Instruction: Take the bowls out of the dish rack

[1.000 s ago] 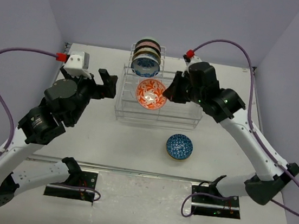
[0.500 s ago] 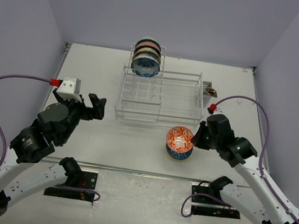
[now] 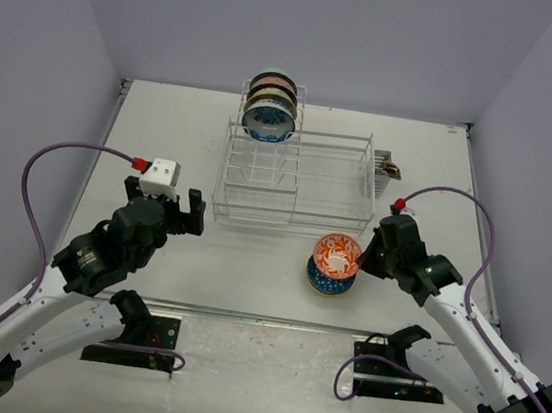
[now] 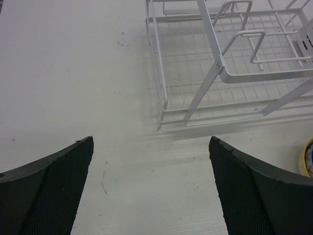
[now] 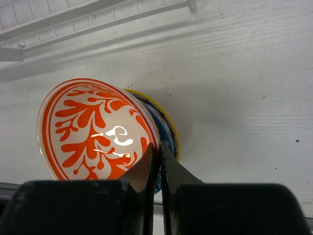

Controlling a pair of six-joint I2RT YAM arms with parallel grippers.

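Note:
My right gripper (image 5: 157,147) is shut on the right rim of the red-orange bowl (image 5: 93,129). That bowl sits tilted in or on the blue bowl with a yellow edge (image 5: 170,137), on the table in front of the dish rack (image 3: 293,217). Four more bowls (image 3: 270,115) stand on edge in the rack's back left slots. My left gripper (image 4: 151,139) is open and holds nothing, well above the bare table by the rack's front left corner (image 4: 161,105).
A small brown object (image 3: 392,167) lies in the holder beside the rack's right end. The rack's wire dividers (image 4: 234,54) stand just ahead of the left gripper. The table's near edge runs close in front of the stacked bowls, with both arm bases below it.
The right arm carried the red-orange bowl out of the rack and down onto the blue bowl. The left arm drew back toward the near edge, still open.

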